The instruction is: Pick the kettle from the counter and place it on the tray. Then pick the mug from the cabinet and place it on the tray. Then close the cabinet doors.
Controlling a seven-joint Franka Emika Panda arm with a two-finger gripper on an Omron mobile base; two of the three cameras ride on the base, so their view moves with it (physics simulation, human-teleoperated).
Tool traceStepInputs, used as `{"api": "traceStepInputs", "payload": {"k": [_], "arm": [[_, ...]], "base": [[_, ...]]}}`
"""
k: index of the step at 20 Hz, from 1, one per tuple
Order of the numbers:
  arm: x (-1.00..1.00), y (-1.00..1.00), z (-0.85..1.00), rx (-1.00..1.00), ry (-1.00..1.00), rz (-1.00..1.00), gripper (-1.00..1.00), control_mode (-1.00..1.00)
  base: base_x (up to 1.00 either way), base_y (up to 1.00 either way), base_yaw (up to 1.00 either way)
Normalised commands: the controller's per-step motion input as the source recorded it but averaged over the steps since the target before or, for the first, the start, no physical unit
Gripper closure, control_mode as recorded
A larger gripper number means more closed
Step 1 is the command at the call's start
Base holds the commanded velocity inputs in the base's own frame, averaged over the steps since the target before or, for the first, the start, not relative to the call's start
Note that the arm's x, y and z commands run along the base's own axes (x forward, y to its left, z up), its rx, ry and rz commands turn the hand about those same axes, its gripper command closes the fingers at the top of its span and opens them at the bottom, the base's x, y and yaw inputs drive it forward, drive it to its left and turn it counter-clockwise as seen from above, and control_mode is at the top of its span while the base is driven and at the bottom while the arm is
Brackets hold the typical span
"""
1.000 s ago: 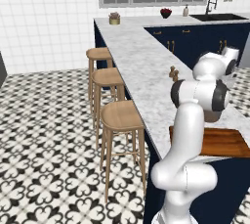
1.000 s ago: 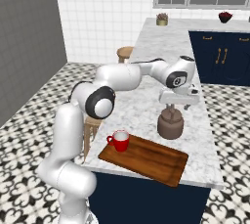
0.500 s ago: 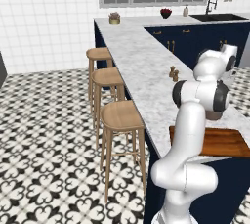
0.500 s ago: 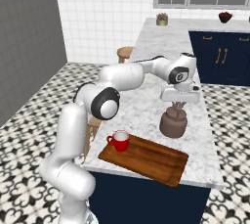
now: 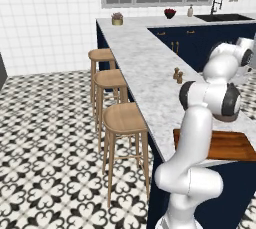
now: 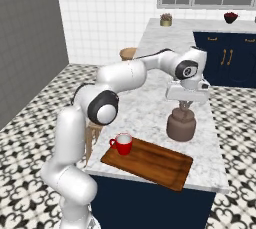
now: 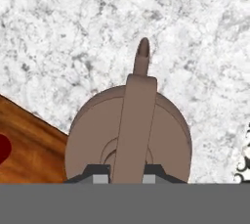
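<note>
Atop the marbled counter, the robot's hand stood directly over the brown kettle, its two fingertips pressed against either side of the kettle's arched handle in what looked like a closed grip on it. From the camera on the hand, the handle ran as a long strap from 6 o'clock up toward 12 o'clock, ending in line with the spout, which pointed on toward 12; the hand straddled that long axis crosswise, one tip on each flank.

The kettle was off the stone, upright and already lifted as far as the pictures showed, just beside the reddish-brown tray but off it. In the right base view the tray lay toward 7 o'clock of the kettle, its near corner close to the kettle's base; from the hand camera a wedge of the tray showed at 8 o'clock. The red mug was already standing on the tray's left end, so the free space for the kettle appeared to be the tray's right half, nearest the kettle.

The coming move, by this reading, was a carry toward the tray, keeping clear of the mug.
</note>
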Motion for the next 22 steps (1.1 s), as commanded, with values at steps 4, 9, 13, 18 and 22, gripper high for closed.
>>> {"api": "traceStepInputs", "payload": {"k": [4, 9, 13, 18, 22], "arm": [[-0.75, 0.15, 0.39, 0.0, 0.06, 0.0, 1.0, -1.0], [-0.89, 0.21, 0.14, 0.0, 0.09, 0.0, 1.0, -1.0], [-0.74, 0.34, 0.0, 0.0, 0.07, 0.0, 1.0, -1.0], [-0.52, 0.47, -0.02, 0.0, 0.03, 0.0, 1.0, -1.0], [-0.53, 0.35, -0.04, 0.0, 0.0, 0.0, 1.0, -1.0]], "base": [[0.0, 0.0, 0.0], [0.0, 0.0, 0.0], [0.0, 0.0, 0.0], [0.0, 0.0, 0.0], [0.0, 0.0, 0.0]]}}
